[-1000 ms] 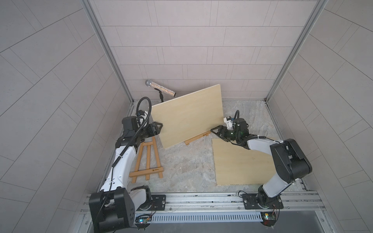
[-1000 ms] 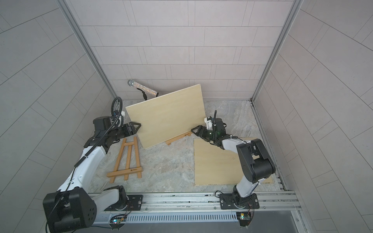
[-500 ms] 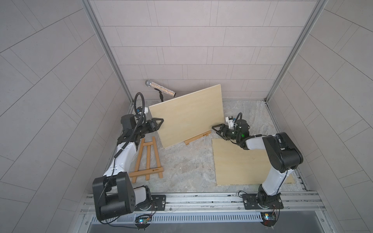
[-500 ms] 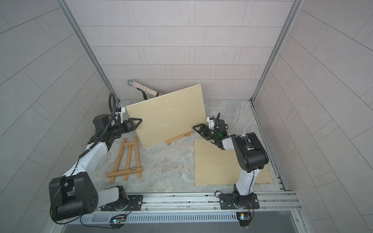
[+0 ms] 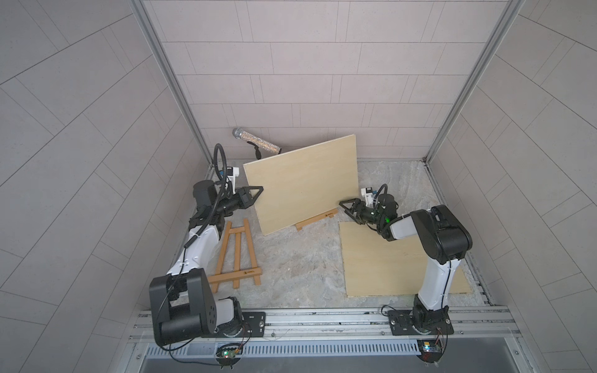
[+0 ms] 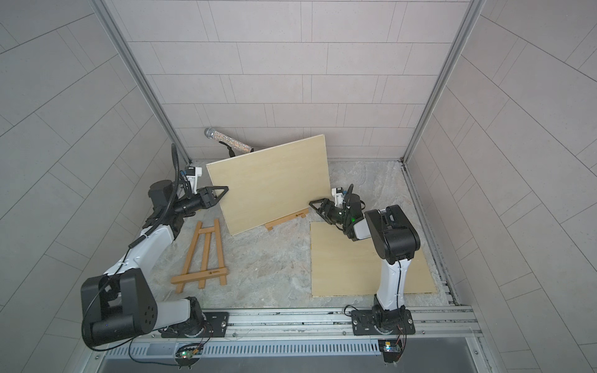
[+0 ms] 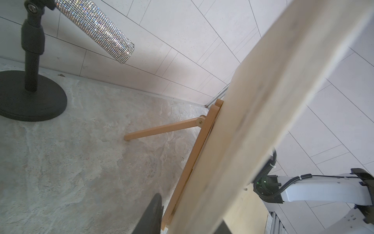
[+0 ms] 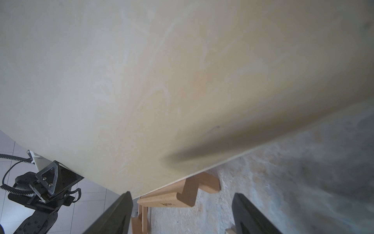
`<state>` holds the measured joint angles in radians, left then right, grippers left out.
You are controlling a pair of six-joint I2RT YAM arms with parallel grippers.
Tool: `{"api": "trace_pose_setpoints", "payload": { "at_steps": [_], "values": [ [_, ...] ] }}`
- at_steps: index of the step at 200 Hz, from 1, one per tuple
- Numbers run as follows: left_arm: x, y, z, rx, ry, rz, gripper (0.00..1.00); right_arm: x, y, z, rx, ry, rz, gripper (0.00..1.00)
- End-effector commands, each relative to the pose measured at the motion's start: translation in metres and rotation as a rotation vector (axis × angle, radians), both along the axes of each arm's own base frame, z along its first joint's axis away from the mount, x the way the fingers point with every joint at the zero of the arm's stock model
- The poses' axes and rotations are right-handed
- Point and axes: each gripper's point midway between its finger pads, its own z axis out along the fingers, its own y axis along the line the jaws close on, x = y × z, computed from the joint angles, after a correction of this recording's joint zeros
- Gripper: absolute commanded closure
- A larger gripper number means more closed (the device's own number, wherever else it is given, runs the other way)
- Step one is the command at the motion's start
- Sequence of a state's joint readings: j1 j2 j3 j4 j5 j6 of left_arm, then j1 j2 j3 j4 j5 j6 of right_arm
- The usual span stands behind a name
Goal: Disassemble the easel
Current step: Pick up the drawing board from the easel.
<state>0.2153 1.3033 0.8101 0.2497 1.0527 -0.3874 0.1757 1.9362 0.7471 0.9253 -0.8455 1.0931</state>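
The easel [image 5: 318, 219] stands at mid-floor with a pale plywood board [image 5: 303, 187] leaning on it; only its ledge shows in both top views. My left gripper [image 5: 256, 192] is at the board's left edge. In the left wrist view the board [image 7: 263, 101] runs between its narrowed fingers [image 7: 153, 212], and a thin gap still shows beside one finger. The easel's frame and back leg [image 7: 162, 129] show behind the board. My right gripper [image 5: 347, 206] is open at the ledge's right end. In the right wrist view the ledge end [image 8: 172, 194] lies between its spread fingers [image 8: 121, 210], untouched.
A second easel [image 5: 237, 255] lies flat on the floor by the left arm. Another board [image 5: 387, 268] lies flat under the right arm. A glittery microphone [image 5: 256, 145] on a black stand [image 7: 30, 97] sits behind the board near the back wall.
My left gripper has moved up to the board's left edge and its jaws have narrowed around it. The right arm's elbow has shifted slightly; its gripper stays open by the ledge.
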Motion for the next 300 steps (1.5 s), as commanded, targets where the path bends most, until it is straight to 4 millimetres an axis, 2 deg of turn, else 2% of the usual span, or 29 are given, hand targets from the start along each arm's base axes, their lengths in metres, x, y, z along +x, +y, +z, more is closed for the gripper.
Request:
{"api": "trace_pose_setpoints", "payload": {
  "at_steps": [1,46,64,82,127,174,239,300],
  "values": [
    [0.002,0.001,-0.005,-0.014,0.001,0.009,0.7,0.009,0.003,0.017,0.033,-0.06,0.01,0.18],
    [-0.004,-0.001,-0.017,-0.018,-0.013,-0.003,0.79,0.013,0.003,0.018,0.05,-0.071,0.021,0.18],
    [-0.006,-0.003,-0.019,-0.021,-0.018,-0.016,0.87,0.015,0.002,0.02,0.06,-0.078,0.016,0.18],
    [-0.008,-0.004,-0.016,-0.022,-0.025,-0.024,1.0,0.016,0.0,0.019,0.059,-0.085,0.009,0.18],
    [-0.014,-0.009,-0.021,-0.035,-0.01,-0.056,1.0,0.027,-0.01,0.014,0.046,-0.103,-0.049,0.18],
    [-0.016,-0.012,-0.028,-0.027,0.012,-0.074,1.0,0.054,-0.017,0.014,0.038,-0.154,-0.113,0.17],
    [-0.024,-0.019,-0.038,0.036,0.049,-0.1,1.0,0.093,-0.024,0.026,0.123,-0.252,-0.202,0.16],
    [-0.024,-0.02,-0.038,0.049,0.051,-0.102,1.0,0.11,-0.022,0.033,0.168,-0.272,-0.221,0.16]
  ]
}}
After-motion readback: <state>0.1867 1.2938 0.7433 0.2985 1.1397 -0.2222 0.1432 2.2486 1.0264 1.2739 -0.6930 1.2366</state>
